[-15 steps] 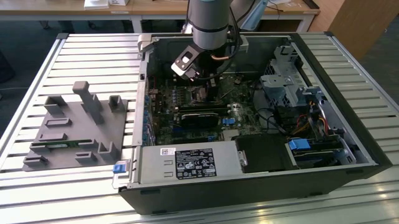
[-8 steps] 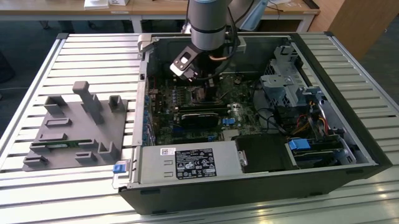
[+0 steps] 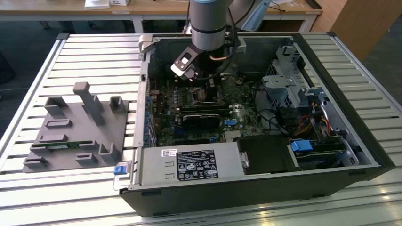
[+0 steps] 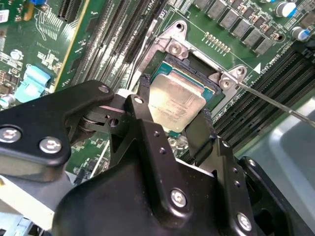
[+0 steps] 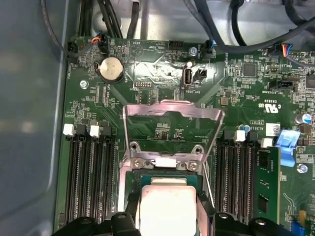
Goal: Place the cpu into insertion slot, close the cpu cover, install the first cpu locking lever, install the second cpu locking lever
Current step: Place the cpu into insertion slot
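Observation:
Inside the open computer case, my gripper point(image 3: 199, 84) reaches down over the motherboard. In both wrist views its black fingers point(image 4: 143, 101) press against two opposite sides of the cpu point(image 4: 173, 98), a silvery-tan square chip. The cpu point(image 5: 165, 201) sits level in or just above the insertion slot point(image 4: 198, 67), whose dark frame shows around it; I cannot tell whether it is seated. In the first wrist view the cpu cover point(image 5: 172, 109) stands swung up and open behind the slot point(image 5: 162, 176). A thin locking lever point(image 4: 275, 104) juts out beside the slot.
Long black memory slots point(image 5: 88, 182) flank the socket on both sides. The case walls point(image 3: 146, 94) hem the arm in. A grey fixture point(image 3: 75, 132) lies on the slatted table at the exterior view's left. Drive bays and cables point(image 3: 301, 108) fill the exterior view's right.

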You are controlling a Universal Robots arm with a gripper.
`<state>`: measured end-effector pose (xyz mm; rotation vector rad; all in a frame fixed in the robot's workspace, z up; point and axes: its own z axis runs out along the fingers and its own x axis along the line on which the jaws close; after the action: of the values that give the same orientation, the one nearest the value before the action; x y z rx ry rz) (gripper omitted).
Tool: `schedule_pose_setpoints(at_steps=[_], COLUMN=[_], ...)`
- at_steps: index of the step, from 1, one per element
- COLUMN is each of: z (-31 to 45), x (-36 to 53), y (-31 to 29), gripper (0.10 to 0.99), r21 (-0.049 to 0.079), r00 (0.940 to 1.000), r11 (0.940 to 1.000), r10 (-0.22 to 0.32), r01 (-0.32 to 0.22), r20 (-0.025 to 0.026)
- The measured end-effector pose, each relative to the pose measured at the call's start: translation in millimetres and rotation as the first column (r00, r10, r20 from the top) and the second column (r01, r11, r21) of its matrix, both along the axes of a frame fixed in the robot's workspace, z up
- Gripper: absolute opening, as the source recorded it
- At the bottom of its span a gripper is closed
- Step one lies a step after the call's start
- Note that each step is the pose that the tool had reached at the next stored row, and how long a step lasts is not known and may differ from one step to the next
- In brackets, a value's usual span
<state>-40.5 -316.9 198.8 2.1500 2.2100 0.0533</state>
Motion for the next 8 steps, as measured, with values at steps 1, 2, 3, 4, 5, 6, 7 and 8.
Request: schedule_pose_setpoints(at_steps=[1,2,3,4,5,6,7,8], z=[-0.6,-1.0,-1.3,-1.6,-1.9,-2.3,-2.7,-3.1], x=[0.0,-0.1,-0.3,-0.5,-0.7,-0.8,-0.8,-0.8], y=[0.9,1.8,2.7,3.3,3.7,3.8,3.8,3.8], gripper=[0.541,0.541,0.541,0.541,0.541,0.541,0.541,0.541], r21=[-0.002,-0.004,-0.004,-0.004,-0.004,-0.004,-0.004,-0.004], r00=[1.0000,1.0000,1.0000,1.0000,1.0000,1.0000,1.0000,1.0000], r11=[1.0000,1.0000,1.0000,1.0000,1.0000,1.0000,1.0000,1.0000], r10=[0.000,0.000,0.000,0.000,0.000,0.000,0.000,0.000], r01=[0.000,0.000,0.000,0.000,0.000,0.000,0.000,0.000], r20=[-0.0001,-0.0002,-0.0001,-0.0001,0.0000,0.0001,0.0000,-0.0001])
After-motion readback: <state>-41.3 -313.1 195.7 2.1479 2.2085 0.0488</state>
